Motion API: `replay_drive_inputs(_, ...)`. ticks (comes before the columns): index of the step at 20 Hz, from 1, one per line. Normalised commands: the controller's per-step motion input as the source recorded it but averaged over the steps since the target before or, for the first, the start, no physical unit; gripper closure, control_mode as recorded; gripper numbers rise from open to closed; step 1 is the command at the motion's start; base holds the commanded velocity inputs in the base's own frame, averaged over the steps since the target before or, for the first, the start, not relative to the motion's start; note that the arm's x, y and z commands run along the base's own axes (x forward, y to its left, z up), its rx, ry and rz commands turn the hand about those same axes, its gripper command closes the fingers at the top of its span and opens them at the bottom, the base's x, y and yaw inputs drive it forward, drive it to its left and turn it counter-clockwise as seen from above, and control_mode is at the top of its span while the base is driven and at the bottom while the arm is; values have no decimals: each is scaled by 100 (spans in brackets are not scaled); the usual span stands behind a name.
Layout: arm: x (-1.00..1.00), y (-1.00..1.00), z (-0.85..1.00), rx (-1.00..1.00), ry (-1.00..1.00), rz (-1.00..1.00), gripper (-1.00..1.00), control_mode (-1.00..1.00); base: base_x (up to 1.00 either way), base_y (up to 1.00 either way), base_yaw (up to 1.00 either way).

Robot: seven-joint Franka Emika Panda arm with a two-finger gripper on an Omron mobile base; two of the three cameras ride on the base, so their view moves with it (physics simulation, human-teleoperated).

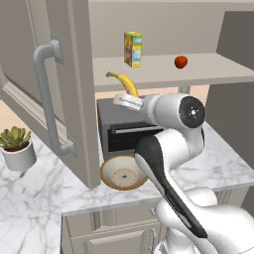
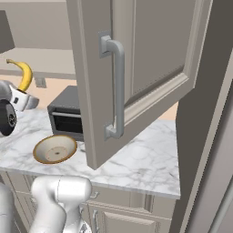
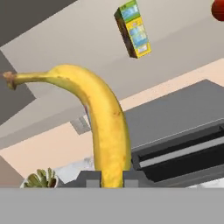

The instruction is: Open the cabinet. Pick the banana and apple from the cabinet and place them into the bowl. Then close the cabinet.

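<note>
I have the claw (image 3: 112,178) closed on the banana (image 3: 103,127), gripping it at its lower end so the fruit stands up from the fingers (image 3: 92,178) with its stem curving off to the left. From the left base camera the banana (image 1: 125,83) hangs in the air just in front of the cabinet (image 1: 74,89) shelf edge, above the dark microwave (image 1: 121,129). The apple (image 1: 180,62) sits on the shelf inside, to the right, and a yellow carton (image 1: 132,48) stands to its left, further back. Both cabinet doors are swung open. The bowl (image 1: 123,172) rests on the marble counter (image 1: 218,168), at the near side of the microwave, with nothing in it. A potted plant (image 1: 18,147) stands on the counter at far left.
</note>
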Motion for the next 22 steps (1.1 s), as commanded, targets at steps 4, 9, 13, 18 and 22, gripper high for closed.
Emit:
replay_drive_inputs(4, -9, -8, -16, -3, 25, 0, 100, -100, 0, 0, 0)
replay_drive_inputs(9, -39, -10, -41, 0, 19, 0, 100, -100, 0, 0, 0)
replay_drive_inputs(13, -28, -13, -83, 0, 33, 0, 100, -100, 0, 0, 0)
replay_drive_inputs(18, 17, -6, -68, 0, 40, 0, 100, -100, 0, 0, 0)
replay_drive_inputs(22, 69, 0, -52, 0, 34, 0, 100, -100, 0, 0, 0)
